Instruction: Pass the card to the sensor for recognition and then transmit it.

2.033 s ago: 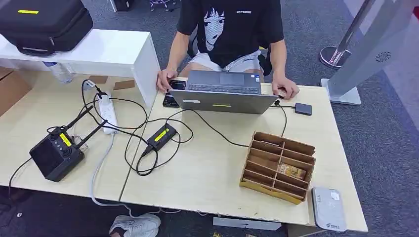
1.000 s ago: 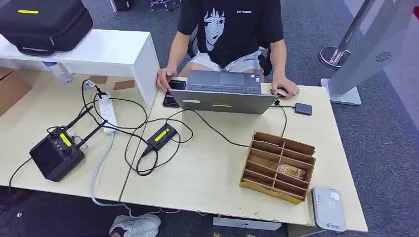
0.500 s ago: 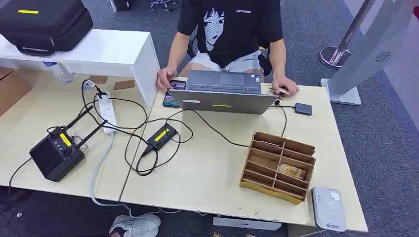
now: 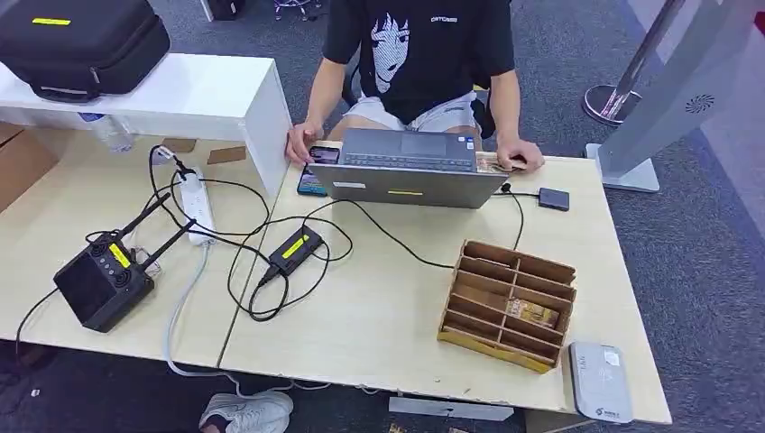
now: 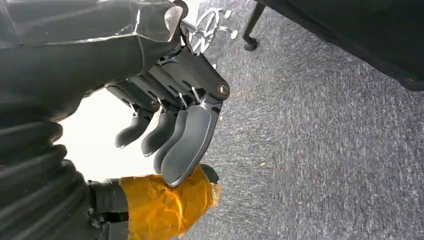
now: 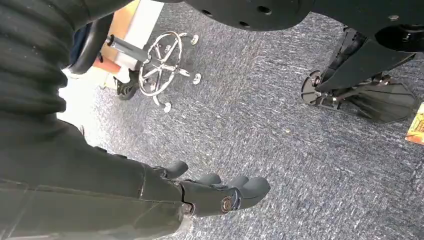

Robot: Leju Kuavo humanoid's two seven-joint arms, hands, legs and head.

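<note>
A brownish card [image 4: 530,313] lies in one slot of the wooden divided box [image 4: 469,317] on the right part of the table. The white card sensor [image 4: 600,381] lies flat at the table's near right corner, just beside the box. My left hand [image 5: 170,135] hangs over grey carpet with its fingers curled in toward the thumb and nothing in them; its thumb is wrapped in orange tape. My right hand [image 6: 220,192] also hangs above the carpet, fingers stretched out and empty.
A person [image 4: 419,54] sits across the table at a grey laptop [image 4: 406,169], a phone [image 4: 316,171] by one hand. Black cables [image 4: 271,262], a power strip [image 4: 196,206], a black radio unit [image 4: 101,282] and a white shelf [image 4: 180,95] fill the left side.
The phone's screen beside the laptop has lit up, and the person's hands have shifted slightly. The card, the box and the sensor have not moved.
</note>
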